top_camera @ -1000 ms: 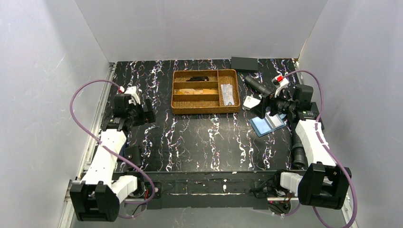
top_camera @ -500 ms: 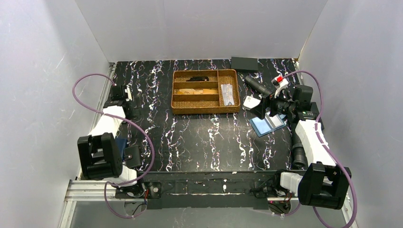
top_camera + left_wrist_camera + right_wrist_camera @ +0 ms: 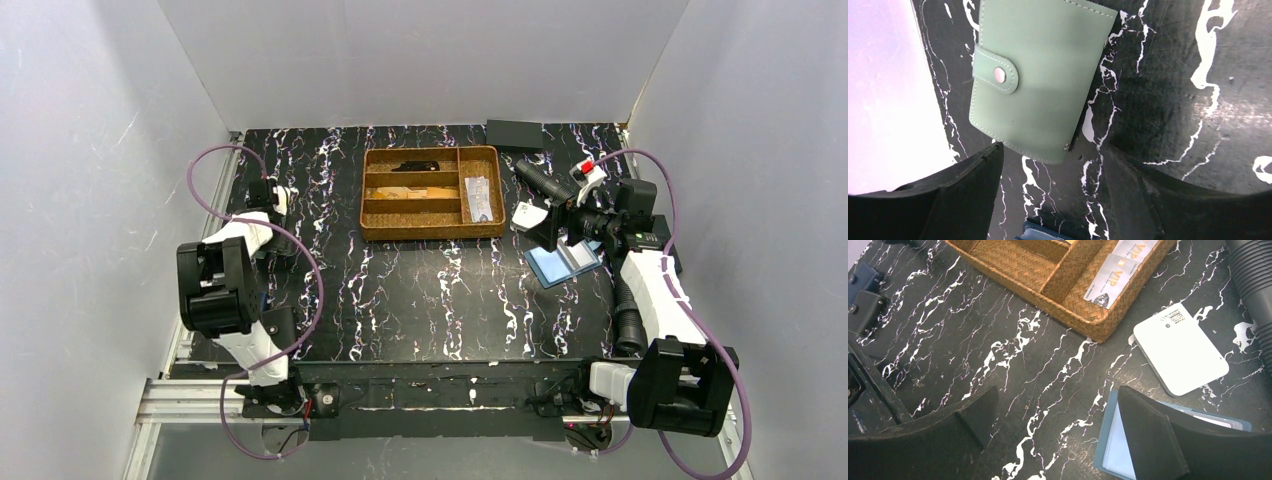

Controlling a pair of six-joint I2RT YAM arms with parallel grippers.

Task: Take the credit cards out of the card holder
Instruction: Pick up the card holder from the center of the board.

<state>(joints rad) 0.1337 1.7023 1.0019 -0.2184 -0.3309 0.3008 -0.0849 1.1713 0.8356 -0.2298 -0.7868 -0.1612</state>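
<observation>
The card holder [image 3: 1040, 75] is a teal-green wallet lying shut on the black marbled table, its snap tab fastened. It shows clearly only in the left wrist view. No orange-gold or dark blue credit card is visible in the holder. My left gripper [image 3: 1053, 148] is open and empty, and hovers just above the holder's near edge. In the top view it [image 3: 263, 194] is at the far left of the table. My right gripper [image 3: 1058, 392] is open and empty over the table. In the top view it [image 3: 551, 234] is at the right.
A blue holder with greyish panels [image 3: 1118, 450] lies open under my right finger, also seen from above [image 3: 565, 262]. Near it are a white box [image 3: 1179, 347] and a wicker tray [image 3: 432, 230] holding VIP cards [image 3: 1118, 272]. Dark pouches [image 3: 863, 295] lie at the left.
My left arm has folded back, its elbow now raised near the front left. Its gripper has shifted to the table's far left edge. The right arm has not moved.
</observation>
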